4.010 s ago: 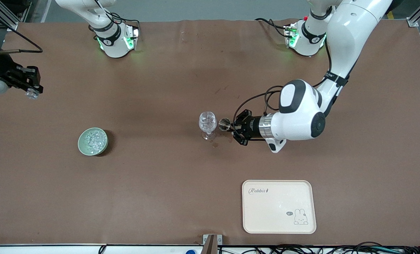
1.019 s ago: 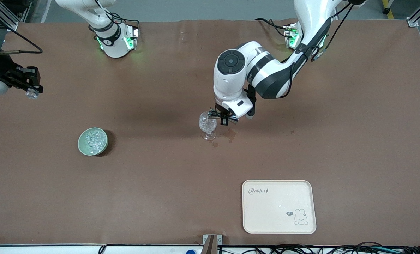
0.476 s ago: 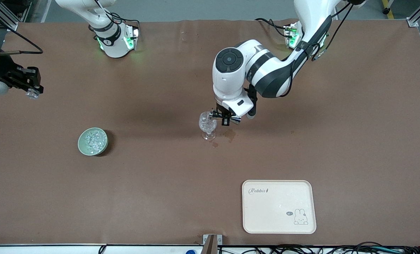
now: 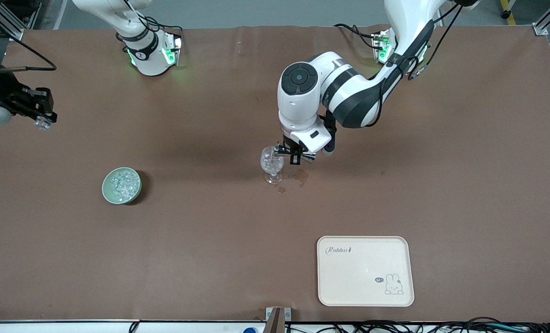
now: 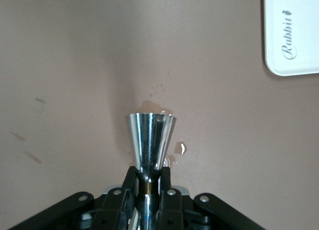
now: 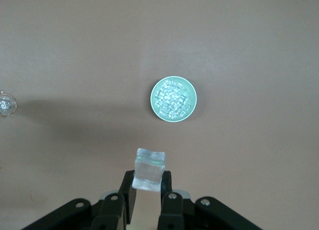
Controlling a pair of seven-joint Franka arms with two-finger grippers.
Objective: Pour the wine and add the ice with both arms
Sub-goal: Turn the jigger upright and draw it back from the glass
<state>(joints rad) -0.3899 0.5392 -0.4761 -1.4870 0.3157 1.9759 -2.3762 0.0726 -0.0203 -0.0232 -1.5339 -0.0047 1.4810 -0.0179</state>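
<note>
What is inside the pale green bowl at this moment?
The green bowl holds a heap of small clear ice chunks that covers its bottom, so nothing beneath them shows. One more ice cube is clamped in the right gripper, up in the air.

The glass [image 4: 272,164] stands mid-surface [image 4: 210,240]. The bowl [image 4: 121,185] of ice [image 4: 122,182] sits toward the right arm's end, slightly nearer the front camera. The tray [image 4: 365,271] lies nearest the camera, toward the left arm's end. A spill [image 4: 301,176] lies just beside the glass.
</note>
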